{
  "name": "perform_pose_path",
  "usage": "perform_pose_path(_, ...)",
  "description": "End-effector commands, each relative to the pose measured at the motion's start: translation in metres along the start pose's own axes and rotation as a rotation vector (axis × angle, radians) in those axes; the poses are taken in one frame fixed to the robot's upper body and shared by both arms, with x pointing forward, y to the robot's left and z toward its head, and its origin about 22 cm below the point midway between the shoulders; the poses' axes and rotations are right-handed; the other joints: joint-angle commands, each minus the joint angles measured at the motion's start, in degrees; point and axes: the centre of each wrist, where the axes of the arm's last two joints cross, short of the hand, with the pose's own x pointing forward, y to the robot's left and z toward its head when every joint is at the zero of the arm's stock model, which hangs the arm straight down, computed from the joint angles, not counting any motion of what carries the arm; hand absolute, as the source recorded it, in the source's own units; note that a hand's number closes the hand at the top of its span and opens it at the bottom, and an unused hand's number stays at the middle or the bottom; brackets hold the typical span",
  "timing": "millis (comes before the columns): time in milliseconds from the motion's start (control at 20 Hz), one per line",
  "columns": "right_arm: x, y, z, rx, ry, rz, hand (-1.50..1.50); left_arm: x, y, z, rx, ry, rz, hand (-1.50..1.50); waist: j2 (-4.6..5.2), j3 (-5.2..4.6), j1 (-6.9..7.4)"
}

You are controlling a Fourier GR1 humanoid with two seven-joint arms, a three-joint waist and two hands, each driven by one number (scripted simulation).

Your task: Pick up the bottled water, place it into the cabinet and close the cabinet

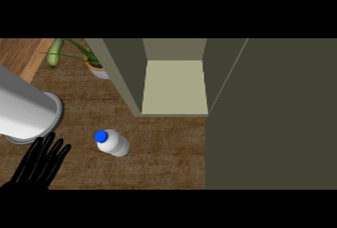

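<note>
At the far left the left hand (pixel 41 162) is held above the counter (pixel 164 151), fingers straight and spread, holding nothing. Just to its right, apart from it, the water bottle (pixel 113 143) stands upright, blue cap up, long axis vertical. It is likely light, rigid and smooth, so the body below the cap seems the best grasp. Further right the cabinet (pixel 172 87) stands open.
</note>
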Motion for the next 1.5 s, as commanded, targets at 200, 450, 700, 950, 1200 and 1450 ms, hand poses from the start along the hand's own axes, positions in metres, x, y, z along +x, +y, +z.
perform_pose_path(200, -0.011, -0.003, -0.004, 0.019, -0.017, 0.009, -1.50, -0.035, 0.023, -0.017, -0.007, 0.015, -0.049, -1.50, 0.06, 0.05, 0.00)
perform_pose_path(450, 0.003, 0.003, 0.022, 0.033, 0.012, -0.002, -1.50, -0.046, 0.042, -0.029, 0.007, 0.035, -0.115, -1.50, 0.02, 0.04, -0.38)
perform_pose_path(700, -0.001, 0.019, 0.019, 0.020, 0.010, -0.018, -1.50, -0.065, 0.066, -0.048, 0.031, 0.048, -0.103, -1.50, 0.05, 0.03, -0.37)
perform_pose_path(950, 0.012, 0.005, 0.029, 0.051, 0.013, -0.011, -1.50, -0.098, 0.065, -0.065, 0.018, 0.123, -0.077, -1.50, 0.08, 0.03, -0.64)
perform_pose_path(1200, 0.000, -0.005, 0.019, 0.046, 0.014, 0.009, -1.50, -0.123, 0.083, -0.065, 0.060, 0.151, -0.040, -1.50, 0.10, 0.04, -0.41)
perform_pose_path(1450, 0.011, 0.010, 0.022, 0.043, -0.004, -0.016, -1.50, -0.136, 0.103, -0.077, 0.088, 0.186, 0.016, -1.50, 0.14, 0.00, -0.66)
